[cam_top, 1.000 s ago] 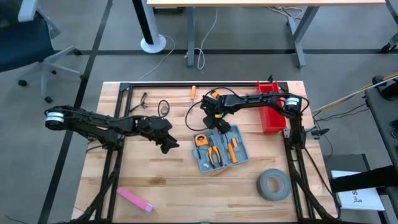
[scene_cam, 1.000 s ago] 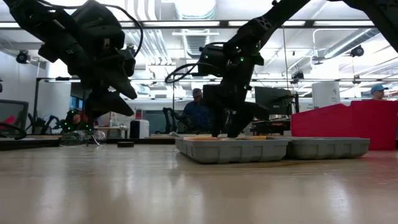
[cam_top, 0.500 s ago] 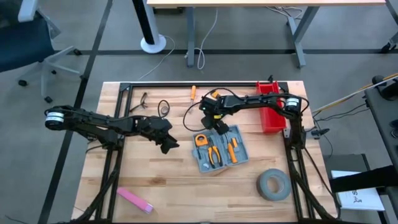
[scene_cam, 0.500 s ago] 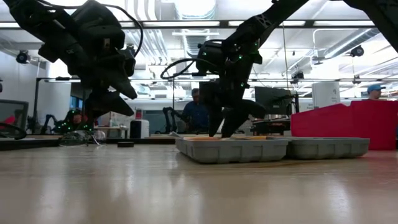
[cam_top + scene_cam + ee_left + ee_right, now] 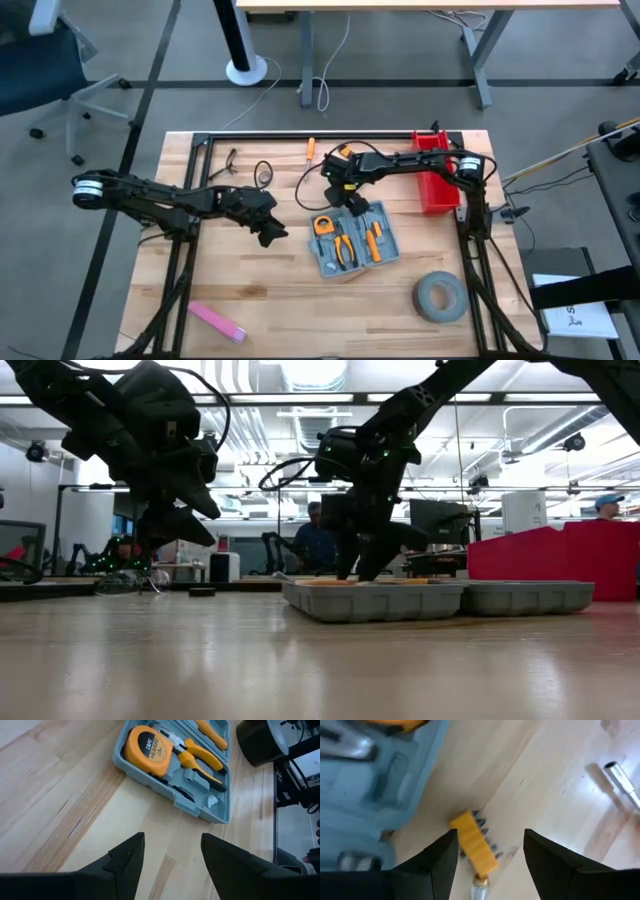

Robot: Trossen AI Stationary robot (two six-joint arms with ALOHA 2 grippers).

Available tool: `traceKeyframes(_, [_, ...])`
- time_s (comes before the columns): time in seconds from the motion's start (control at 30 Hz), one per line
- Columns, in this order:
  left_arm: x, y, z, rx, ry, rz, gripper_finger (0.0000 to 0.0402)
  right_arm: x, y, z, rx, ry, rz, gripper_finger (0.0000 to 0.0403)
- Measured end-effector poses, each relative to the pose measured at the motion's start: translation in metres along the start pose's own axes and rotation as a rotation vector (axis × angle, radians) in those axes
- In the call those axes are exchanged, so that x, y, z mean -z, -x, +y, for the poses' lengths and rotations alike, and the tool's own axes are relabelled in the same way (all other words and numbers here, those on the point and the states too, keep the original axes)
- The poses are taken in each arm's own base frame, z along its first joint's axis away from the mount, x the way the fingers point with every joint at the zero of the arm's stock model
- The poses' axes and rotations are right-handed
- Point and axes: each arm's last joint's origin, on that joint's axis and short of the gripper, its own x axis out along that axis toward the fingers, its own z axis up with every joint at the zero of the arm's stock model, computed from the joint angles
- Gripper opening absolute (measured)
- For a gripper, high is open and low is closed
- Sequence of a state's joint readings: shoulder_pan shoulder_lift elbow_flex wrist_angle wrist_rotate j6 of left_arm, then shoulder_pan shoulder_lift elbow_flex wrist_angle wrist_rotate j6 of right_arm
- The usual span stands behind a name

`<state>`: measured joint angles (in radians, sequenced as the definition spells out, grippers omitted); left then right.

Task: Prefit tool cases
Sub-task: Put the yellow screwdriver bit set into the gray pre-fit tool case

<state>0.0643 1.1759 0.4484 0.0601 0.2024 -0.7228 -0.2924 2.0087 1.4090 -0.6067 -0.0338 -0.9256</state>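
The blue-grey tool case point(image 5: 350, 245) lies open and flat on the wooden table, with an orange tape measure, pliers and a hammer in its recesses point(image 5: 192, 777). My right gripper point(image 5: 352, 207) hangs over the case's far edge, pointing steeply down, open. In the right wrist view its fingers point(image 5: 490, 834) stand on either side of a yellow bit holder point(image 5: 472, 845) that lies on the table beside the case wall point(image 5: 365, 795). My left gripper point(image 5: 275, 235) hovers open to the left of the case, above bare wood point(image 5: 172, 837).
A red bin point(image 5: 435, 180) stands right of the right gripper, and a grey tape roll point(image 5: 440, 297) lies near the front right. A silver bit point(image 5: 620, 777), an orange screwdriver point(image 5: 310, 148) and a pink bar point(image 5: 217, 321) lie loose. A person point(image 5: 320, 540) sits beyond the table.
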Motion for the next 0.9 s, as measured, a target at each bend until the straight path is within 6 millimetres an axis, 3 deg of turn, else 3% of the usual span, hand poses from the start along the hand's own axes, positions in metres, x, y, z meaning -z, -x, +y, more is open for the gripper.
traceKeyframes(0.23, [0.001,0.000,-0.001,0.008,-0.010,0.014,0.0204,-0.004,-0.013,-0.005,0.000,-0.054,0.013,0.0199])
traceKeyframes(0.6, [0.001,0.000,-0.001,0.016,-0.031,0.017,0.0204,-0.014,-0.001,-0.026,0.089,-0.148,-0.047,0.0199])
traceKeyframes(0.9, [0.001,0.000,-0.001,0.007,-0.034,0.008,0.0204,-0.012,0.003,-0.029,0.082,-0.231,-0.019,0.0199])
